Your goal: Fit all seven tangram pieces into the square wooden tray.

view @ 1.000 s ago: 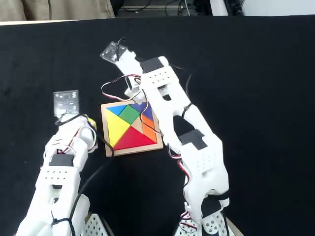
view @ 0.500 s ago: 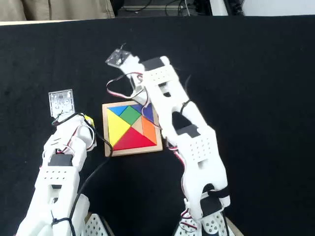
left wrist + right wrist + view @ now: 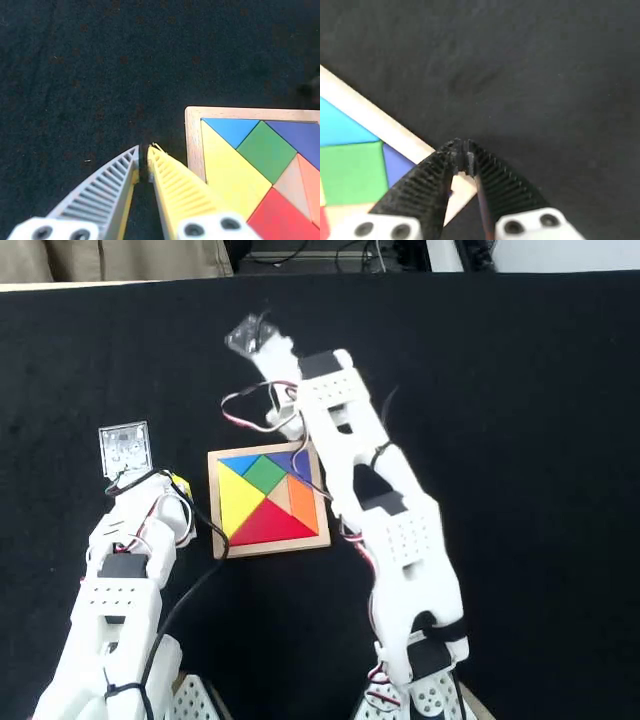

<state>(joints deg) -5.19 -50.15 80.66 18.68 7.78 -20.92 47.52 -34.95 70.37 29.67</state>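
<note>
Since the tray (image 3: 192,145) looks full, you're finishing | left jaws, right jaws closed, empty | next: lift both clear without nudging it.

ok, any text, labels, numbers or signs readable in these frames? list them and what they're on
None can be read.
On the wooden tray: bare rim, no marking.
On the tangram pieces: plain coloured faces, no print.
On the left gripper and the right gripper: ribbed fingers, no lettering.
On the shiny plate at an arm's wrist: too blurred to tell whether it carries print.
</note>
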